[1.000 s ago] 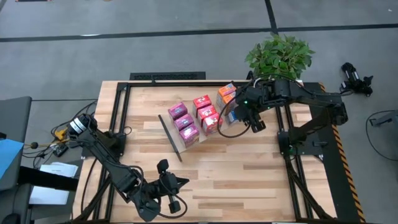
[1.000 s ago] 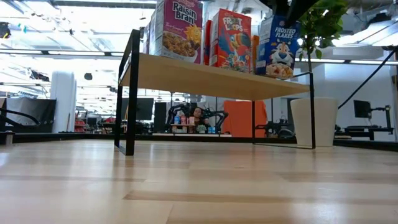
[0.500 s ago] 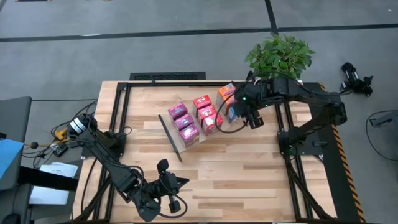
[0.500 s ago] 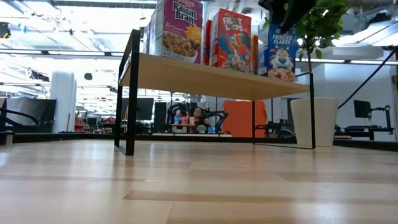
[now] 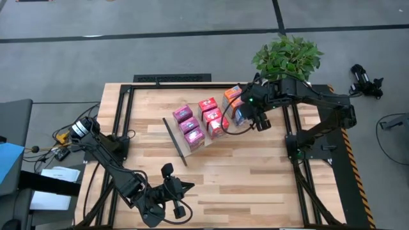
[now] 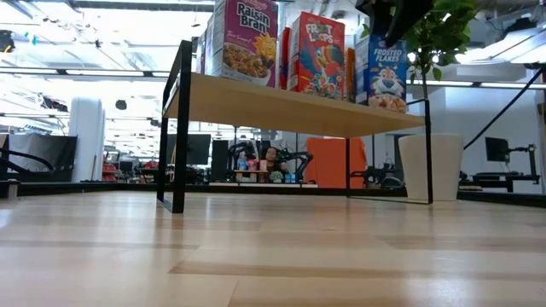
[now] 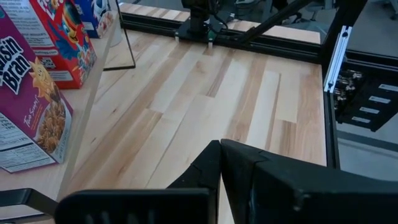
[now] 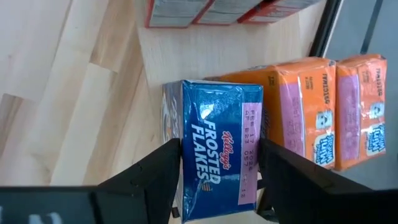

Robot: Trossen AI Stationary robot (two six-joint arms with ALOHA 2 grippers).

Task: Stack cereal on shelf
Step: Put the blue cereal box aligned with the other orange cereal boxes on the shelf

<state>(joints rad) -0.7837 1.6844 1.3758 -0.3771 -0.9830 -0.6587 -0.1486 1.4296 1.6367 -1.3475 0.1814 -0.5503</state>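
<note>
The shelf (image 6: 281, 107) is a light-wood board on black end brackets, seen in the high view as shelf (image 5: 199, 148). On it stand magenta boxes (image 5: 190, 125), red boxes (image 5: 212, 116) and orange boxes (image 5: 233, 95). My right gripper (image 5: 246, 113) is over the shelf's right end, part open around the blue Frosted Flakes box (image 6: 381, 77), which stands next to the orange boxes (image 8: 323, 112). My left gripper (image 5: 174, 190) waits shut near the table's near edge. My right gripper has the blue box's upper end (image 8: 217, 149) between the two fingers (image 8: 155, 177), at its two broad faces. The fingers come from above, pointing down. The box stands upright, its bottom edge (image 6: 384, 107) on the shelf board.
A potted plant (image 5: 287, 56) stands at the table's far right corner, close behind the right arm. Black frame rails (image 5: 121, 121) run along the table's sides. Bare slatted tabletop (image 5: 255, 179) lies between the shelf and the near edge.
My right gripper has moved a little toward the far-left, carrying the blue box. The box was tilted above the shelf's right end; it now stands upright on the board beside the orange boxes. The fingers have opened slightly around it.
</note>
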